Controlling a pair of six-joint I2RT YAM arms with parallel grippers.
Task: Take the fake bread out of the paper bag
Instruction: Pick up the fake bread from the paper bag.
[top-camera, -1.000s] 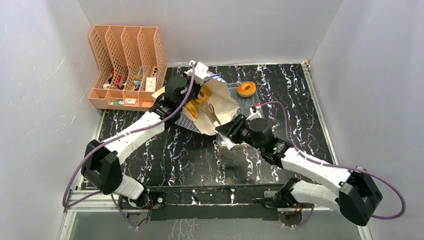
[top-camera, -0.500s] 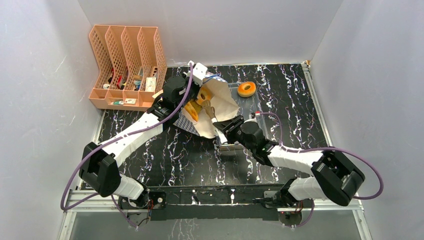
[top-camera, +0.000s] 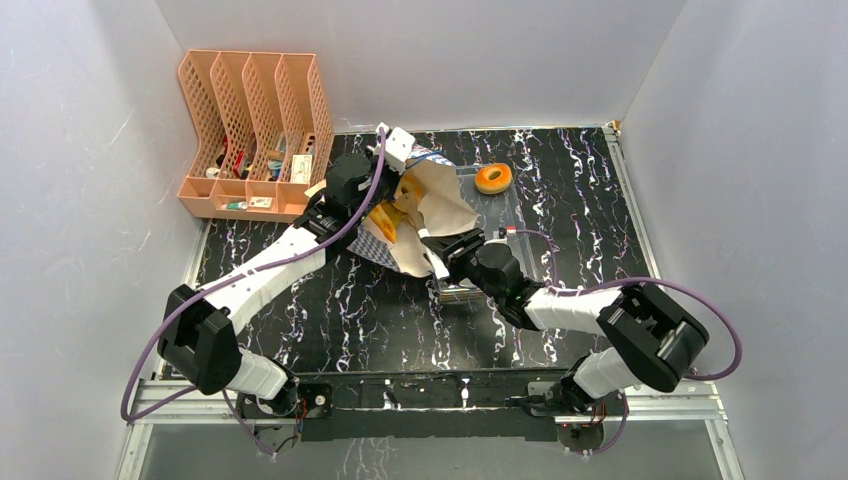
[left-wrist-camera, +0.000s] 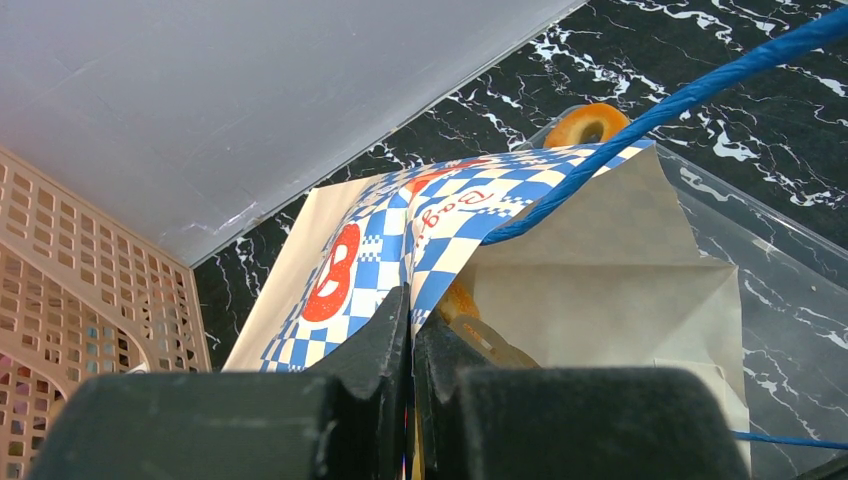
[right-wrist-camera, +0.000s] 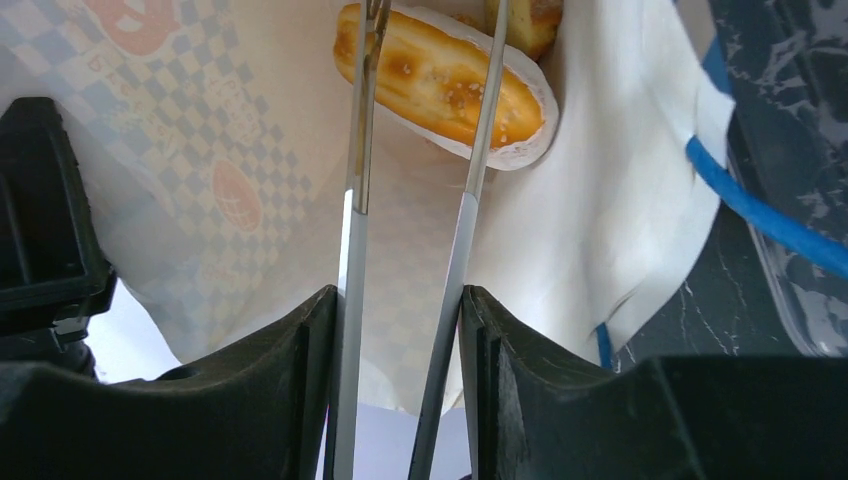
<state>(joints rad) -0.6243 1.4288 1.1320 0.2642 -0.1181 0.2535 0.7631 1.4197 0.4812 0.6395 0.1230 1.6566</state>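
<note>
Metal tongs (right-wrist-camera: 457, 250) between right fingers (right-wrist-camera: 525, 400), arm outstretched toward paper bag (left-wrist-camera: 600, 260); left fingers (left-wrist-camera: 368, 365) tight on its rim.

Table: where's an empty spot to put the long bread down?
Bare table lies on the right, between the glazed ring and the right wall, and at the near middle between the two arms. It's crowded at the back left: the paper bag, the organizer, the left gripper pinching the bag, the right gripper holding tongs.
</note>
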